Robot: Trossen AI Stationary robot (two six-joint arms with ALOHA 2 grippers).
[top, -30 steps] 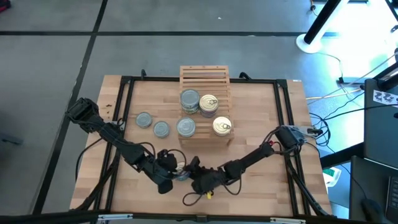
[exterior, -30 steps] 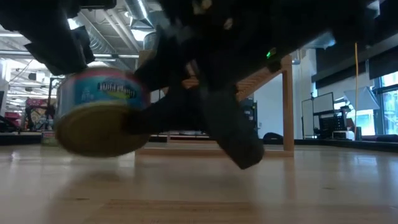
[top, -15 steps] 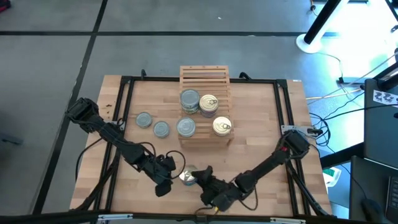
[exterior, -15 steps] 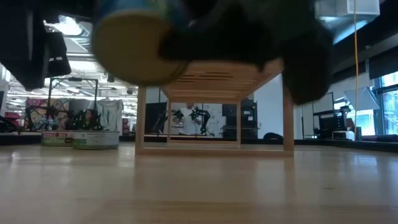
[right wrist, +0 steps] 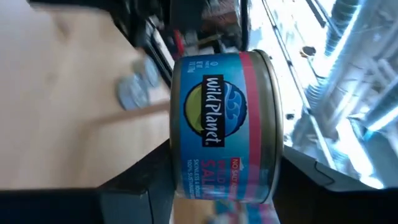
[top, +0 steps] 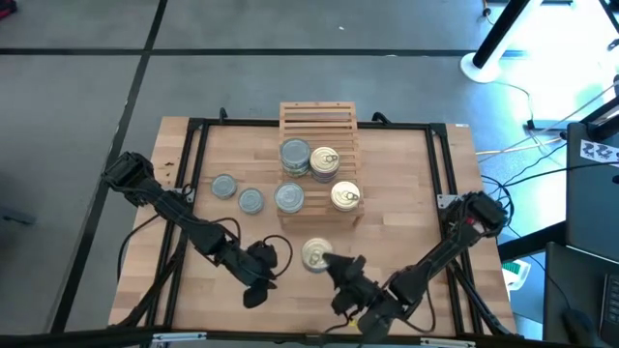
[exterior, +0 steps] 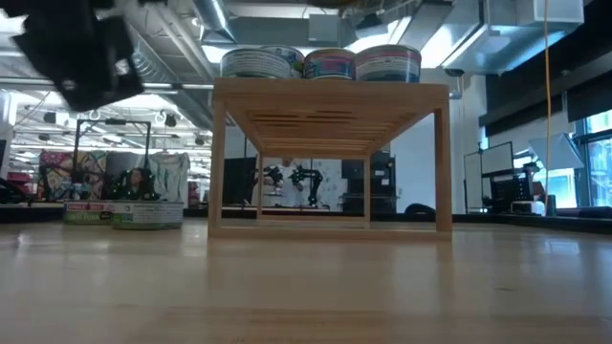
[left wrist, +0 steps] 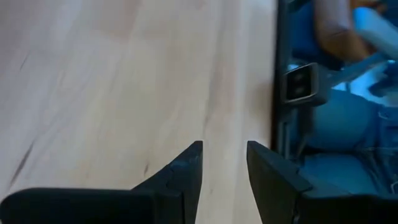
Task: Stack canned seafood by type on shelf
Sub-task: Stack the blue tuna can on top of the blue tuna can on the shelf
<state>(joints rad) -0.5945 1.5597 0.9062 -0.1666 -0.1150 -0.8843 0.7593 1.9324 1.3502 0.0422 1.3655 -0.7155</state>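
A golden-topped can (top: 314,254) is pinched in the right end effector (top: 327,259), lifted above the tabletop (top: 406,184) in front of the shelf (top: 319,121). Just beside it, the left end effector (top: 270,259) hangs with fingers spread, holding nothing.

Golden-topped can (top: 315,254) now lifted, rightward.

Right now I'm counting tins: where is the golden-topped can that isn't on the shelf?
In the high view, the golden-topped can is held in the right gripper, above the table's front middle, just in front of the shelf.
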